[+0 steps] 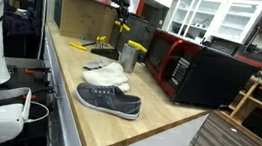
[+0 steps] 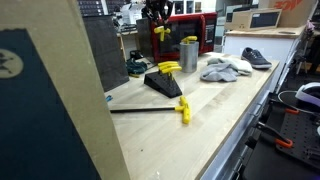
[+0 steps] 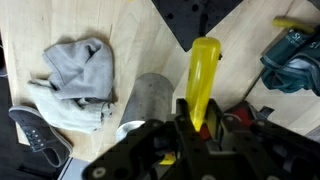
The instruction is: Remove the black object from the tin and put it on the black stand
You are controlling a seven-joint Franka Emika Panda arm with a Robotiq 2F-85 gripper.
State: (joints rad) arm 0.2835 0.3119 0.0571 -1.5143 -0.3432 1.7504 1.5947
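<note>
My gripper (image 3: 200,115) is shut on the black object (image 3: 203,75); only its bright yellow part sticks out past the jaws, the dark end is hidden. In both exterior views the gripper (image 1: 121,17) (image 2: 157,24) hangs above the counter with the yellow part (image 1: 123,26) (image 2: 160,33) below it. The silver tin (image 1: 129,56) (image 2: 188,53) (image 3: 150,100) stands upright just beside and under the held object. The black stand (image 1: 102,50) (image 2: 160,86) (image 3: 195,20) lies a short way past the tin, with a yellow item (image 2: 169,68) lying across it.
A grey shoe (image 1: 107,101) (image 2: 255,57) and a crumpled cloth (image 1: 107,75) (image 3: 78,80) lie beside the tin. The red-and-black microwave (image 1: 197,71) stands behind. A teal item (image 3: 290,60) and a black rod with a yellow clamp (image 2: 183,109) lie near the stand.
</note>
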